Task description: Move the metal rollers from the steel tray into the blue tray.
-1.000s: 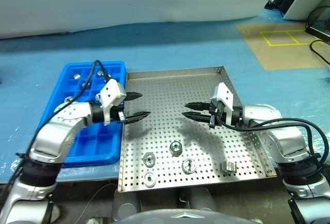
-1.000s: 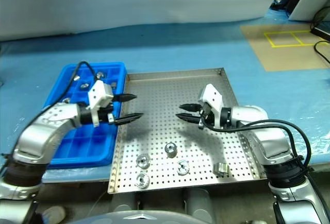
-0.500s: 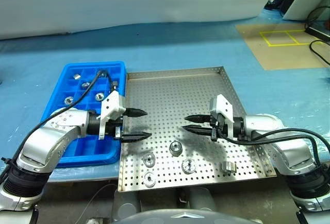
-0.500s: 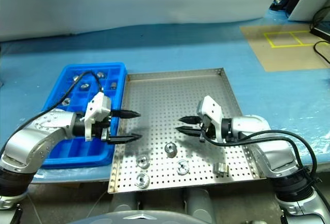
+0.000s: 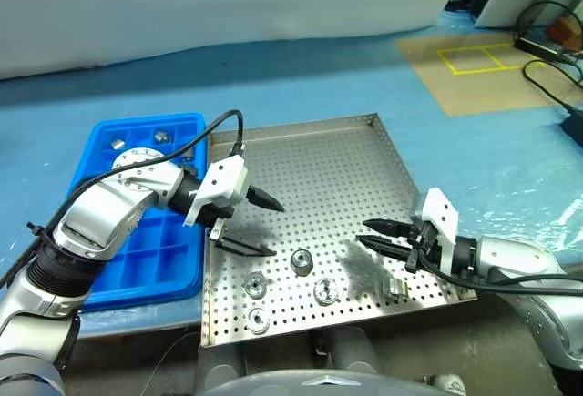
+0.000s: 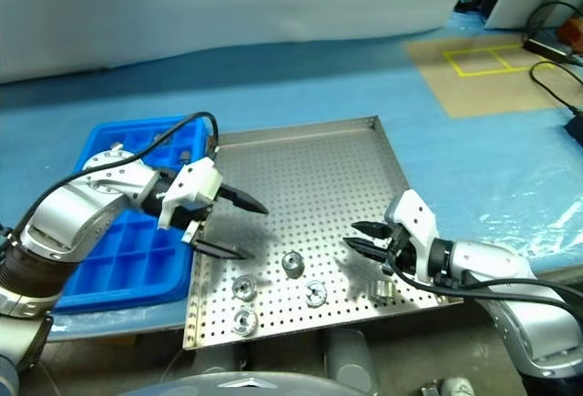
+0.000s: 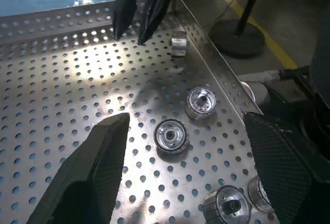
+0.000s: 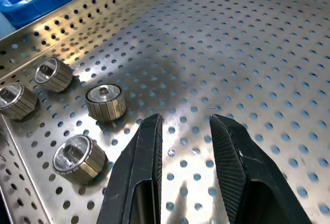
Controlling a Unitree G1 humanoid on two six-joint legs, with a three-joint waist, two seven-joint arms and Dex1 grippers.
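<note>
While both grippers, left [image 5: 262, 226] and right [image 5: 372, 234], hover parted and empty, five rollers [image 5: 301, 260] lie in the steel tray [image 5: 319, 164].

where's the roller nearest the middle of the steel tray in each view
Left eye view: roller, lower centre.
Right eye view: lower centre.
Left wrist view: centre.
Right wrist view: left of centre.
Shared landmark: the steel tray front rim; of the four clustered rollers, this one lies farthest from it.
</note>
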